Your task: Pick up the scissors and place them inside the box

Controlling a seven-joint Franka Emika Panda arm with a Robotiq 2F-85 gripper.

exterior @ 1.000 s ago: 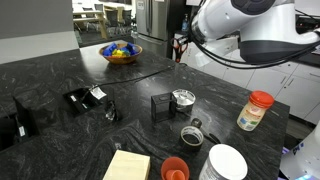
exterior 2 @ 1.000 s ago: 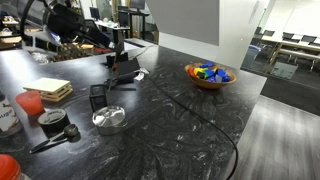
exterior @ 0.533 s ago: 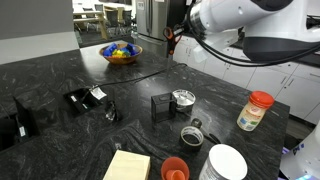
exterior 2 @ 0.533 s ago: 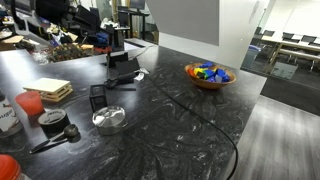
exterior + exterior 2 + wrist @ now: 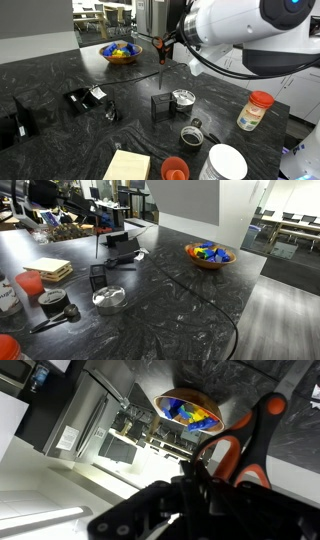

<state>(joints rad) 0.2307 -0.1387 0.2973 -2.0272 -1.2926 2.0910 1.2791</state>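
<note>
Wrist view, flipped: dark marbled counter [image 5: 295,380] at top. In an exterior view, white arm [image 5: 250,30] high over counter. Bowl [image 5: 121,52] of coloured bits far back. Box [image 5: 160,106] just beside silver tin [image 5: 183,98], both on counter. Pincer [image 5: 167,42] clamped on scissors [image 5: 245,450] at orange handles. Scissors in air, blades hanging down, above and behind box.

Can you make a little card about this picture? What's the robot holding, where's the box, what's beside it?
holding: scissors, shut in the gripper, blades hanging down
where: up in the air over the table
box: dark grey, on the table, scissors not in it
beside box: round silver tin
behind: bowl of colourful things
</note>
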